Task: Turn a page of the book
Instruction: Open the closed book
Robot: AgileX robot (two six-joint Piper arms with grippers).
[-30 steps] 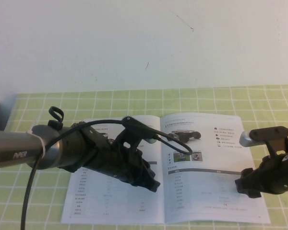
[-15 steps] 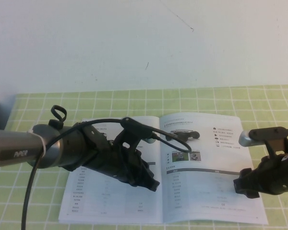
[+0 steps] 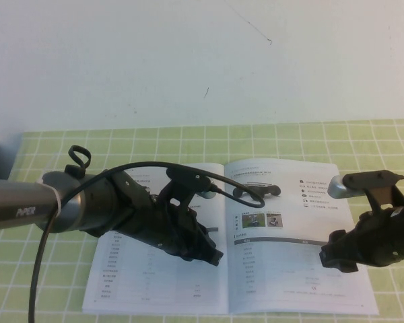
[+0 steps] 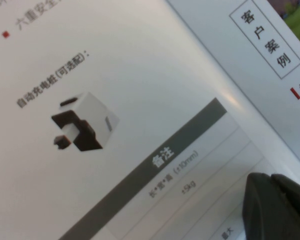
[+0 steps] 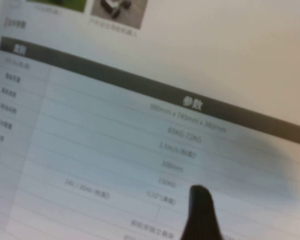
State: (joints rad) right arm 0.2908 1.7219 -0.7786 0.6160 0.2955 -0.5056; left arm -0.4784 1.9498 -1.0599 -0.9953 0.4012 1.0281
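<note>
On the green-and-white checked cloth surface (image 3: 67, 145), the thin white glossy booklet (image 3: 283, 269) lies open flat, spine running roughly toward the camera, both leaves showing grey text and dark-headed tables. The right-hand page (image 3: 303, 232) has a small photo of a wheeled robot near its top and a spec table lower down.

The left end effector (image 3: 212, 254) sits low over the left leaf, right by the spine, with its black arm and looped cable stretched across that side of the booklet. In the left wrist view a dark fingertip (image 4: 277, 207) shows at the frame's edge just above the paper, over the rows of a printed table. Honestly can't tell if that one is clenched or released; only a bit of it is visible.

The right end effector (image 3: 333, 258) hovers over the right-hand page's table area, toward its outer edge. Its jaws stand spread wide, nothing between them. In the right wrist view one dark fingertip (image 5: 202, 212) pokes up over the table rows (image 5: 115, 145), casting a soft shadow on the paper; whether it touches the sheet is hard to call.
</note>
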